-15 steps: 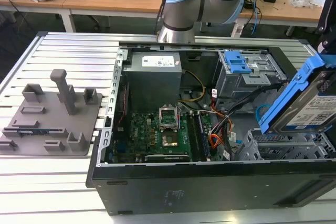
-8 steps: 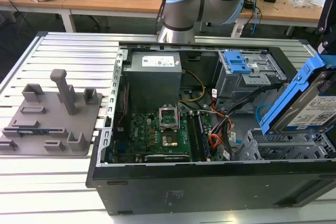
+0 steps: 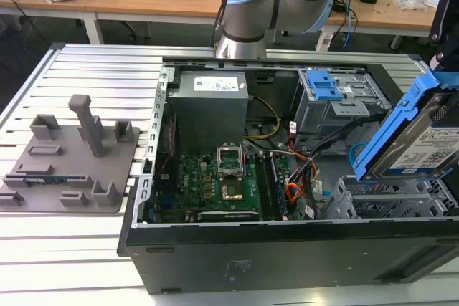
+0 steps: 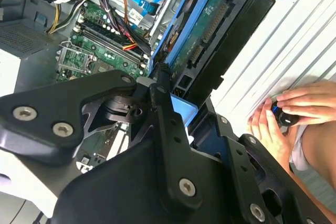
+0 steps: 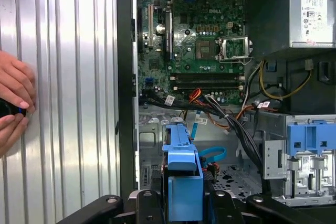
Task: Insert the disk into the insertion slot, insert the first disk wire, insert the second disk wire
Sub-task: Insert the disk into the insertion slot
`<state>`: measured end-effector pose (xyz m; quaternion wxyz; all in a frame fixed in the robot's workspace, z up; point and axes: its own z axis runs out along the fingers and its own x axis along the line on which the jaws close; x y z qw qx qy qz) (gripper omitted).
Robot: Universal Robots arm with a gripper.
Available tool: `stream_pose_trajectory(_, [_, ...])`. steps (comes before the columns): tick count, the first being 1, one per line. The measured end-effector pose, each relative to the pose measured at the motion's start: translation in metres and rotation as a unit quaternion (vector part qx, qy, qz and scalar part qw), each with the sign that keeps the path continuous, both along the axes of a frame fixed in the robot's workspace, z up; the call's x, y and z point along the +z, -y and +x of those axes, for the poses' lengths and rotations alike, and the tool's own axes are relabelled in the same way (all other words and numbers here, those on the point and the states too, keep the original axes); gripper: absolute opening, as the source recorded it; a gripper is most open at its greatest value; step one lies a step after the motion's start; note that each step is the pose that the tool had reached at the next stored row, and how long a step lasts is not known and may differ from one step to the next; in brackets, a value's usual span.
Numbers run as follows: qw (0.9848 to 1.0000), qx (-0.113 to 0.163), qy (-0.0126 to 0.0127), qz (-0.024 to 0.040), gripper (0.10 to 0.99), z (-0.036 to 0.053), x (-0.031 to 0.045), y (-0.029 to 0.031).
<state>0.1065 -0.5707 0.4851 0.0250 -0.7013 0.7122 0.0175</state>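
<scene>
Gripper: the gripper (image 5: 184, 205) hangs over the open computer case (image 3: 143, 198), at the exterior view's right.
Jaws: pinching the blue carrier of the disk (image 3: 419, 141) at one short end; in the first wrist view the carrier sits between the two black fingers.
Disk, place: held in the air, clear of the case floor, just above the slot (image 3: 373, 202).
Disk, attitude: tilted; its long axis runs from a low end near the slot up to a high end at the jaws, towards the exterior view's right. The label face looks sideways, towards the exterior camera, the green circuit-board face away from it.
Governing relation: the slot lies below and just ahead of the disk's low end, so the disk extends from the jaws down towards the cage. Judged from the tilt, the disk is not yet in line with the slot and not yet inside it.
Bay: the taller bay (image 3: 330, 98) with a blue latch stands beside the slot, further from the disk.
Wires: orange, blue and black wires (image 3: 295, 190) lie loose between motherboard and slot; which of them serve the disk cannot be told.
Hand: a person's hand (image 5: 13, 103) rests on the ribbed worktop (image 3: 86, 62), well apart from the disk.
Hidden: the slot mouth is partly covered by the disk; the high end of the disk is cut off at the edge of the exterior view.
</scene>
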Motion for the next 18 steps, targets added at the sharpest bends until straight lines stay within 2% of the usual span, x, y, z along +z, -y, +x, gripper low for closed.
stream_pose_trajectory(11, [0.9999, -0.003, -0.0053, -0.0086, 0.365, 0.009, -0.0036, -0.0094])
stream_pose_trajectory(14, [0.9999, -0.004, -0.006, -0.0113, 0.365, 0.0092, -0.0056, -0.013])
stream_pose_trajectory(18, [0.9999, -0.004, -0.0063, -0.0117, 0.365, 0.0092, -0.0059, -0.0131])
